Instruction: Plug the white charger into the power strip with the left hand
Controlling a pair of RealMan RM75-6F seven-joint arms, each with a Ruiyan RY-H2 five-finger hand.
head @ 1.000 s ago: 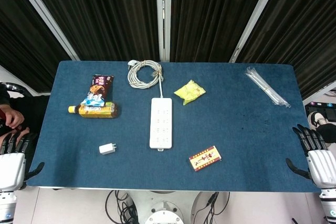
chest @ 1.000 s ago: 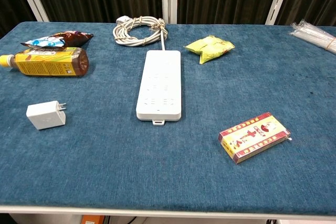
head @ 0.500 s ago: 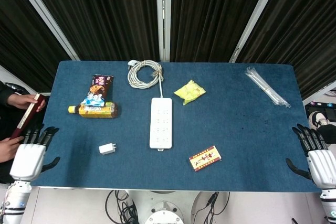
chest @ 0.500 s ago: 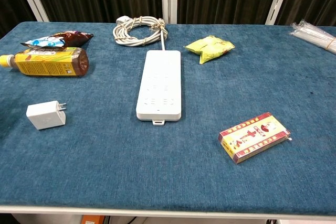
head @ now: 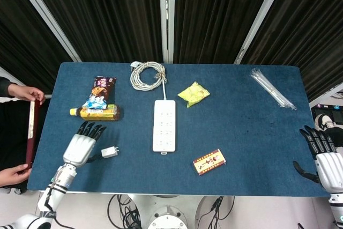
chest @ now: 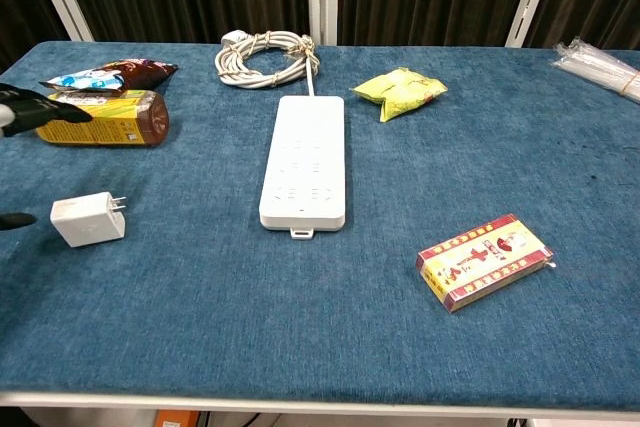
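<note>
The white charger [head: 110, 152] [chest: 88, 219] lies on the blue table, prongs pointing toward the power strip. The white power strip [head: 164, 125] [chest: 304, 172] lies lengthwise mid-table, its cord coiled [head: 148, 74] behind it. My left hand [head: 82, 146] hovers just left of the charger with fingers spread and nothing in it; in the chest view only its dark fingertips [chest: 40, 111] show at the left edge. My right hand [head: 326, 160] is off the table's right edge, fingers apart and holding nothing.
A brown bottle [head: 97, 112] and snack packets [head: 102, 90] lie behind the charger. A yellow packet [head: 193, 93], a red and yellow box [head: 209, 161] and a clear wrapped bundle [head: 273, 89] lie further right. A person's hands hold a book [head: 31, 132] off the left edge.
My left hand has swung in from off the table's left corner and now sits over the table beside the charger. The charger, strip and right hand have not moved.
</note>
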